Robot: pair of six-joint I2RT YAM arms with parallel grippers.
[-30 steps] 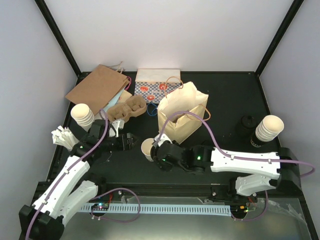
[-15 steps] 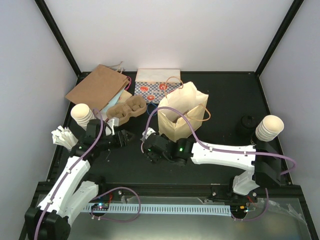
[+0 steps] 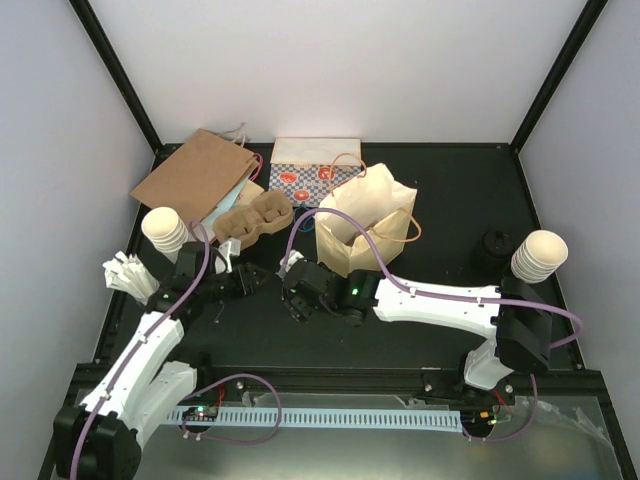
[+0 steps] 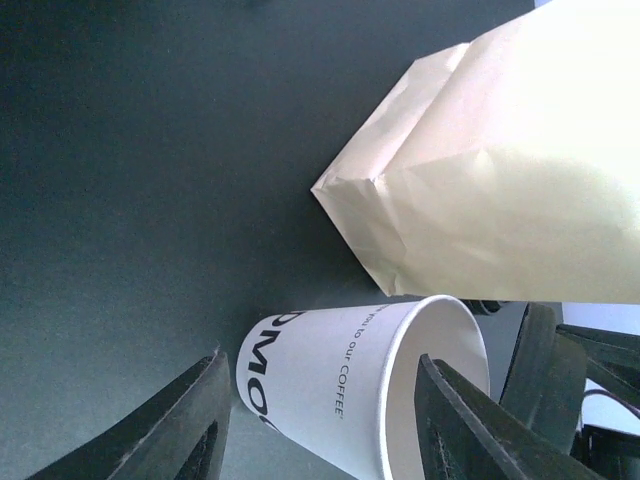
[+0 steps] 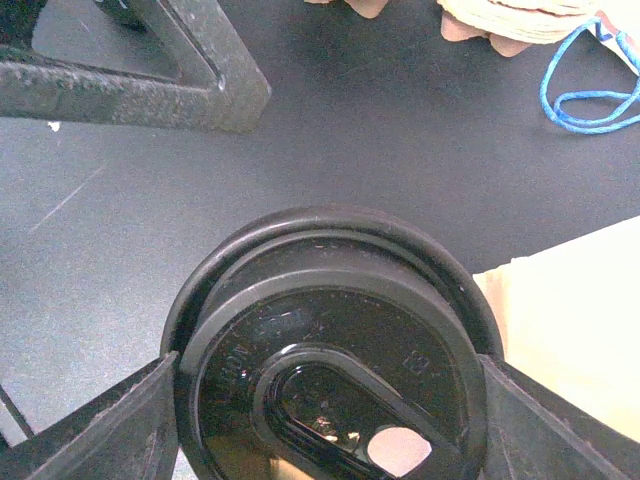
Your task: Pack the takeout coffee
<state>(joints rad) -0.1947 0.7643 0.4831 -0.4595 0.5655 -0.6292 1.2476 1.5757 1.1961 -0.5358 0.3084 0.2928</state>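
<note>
Lid [image 5: 330,330] (one, black) clamped in right end effector [image 5: 328,378]; one cup [image 4: 345,385] inside left end effector [image 4: 320,360], grip unclear.

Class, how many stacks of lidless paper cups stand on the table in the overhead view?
2. One stack stands at the far left; the other stack stands at the far right. The upright bag could hide more.

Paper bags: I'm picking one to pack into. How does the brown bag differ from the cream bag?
The brown bag lies folded flat at the back left; the cream bag stands upright, mouth open, nearer the middle. The brown bag is darker kraft; the cream bag is pale. Both are paper with handles.
</note>
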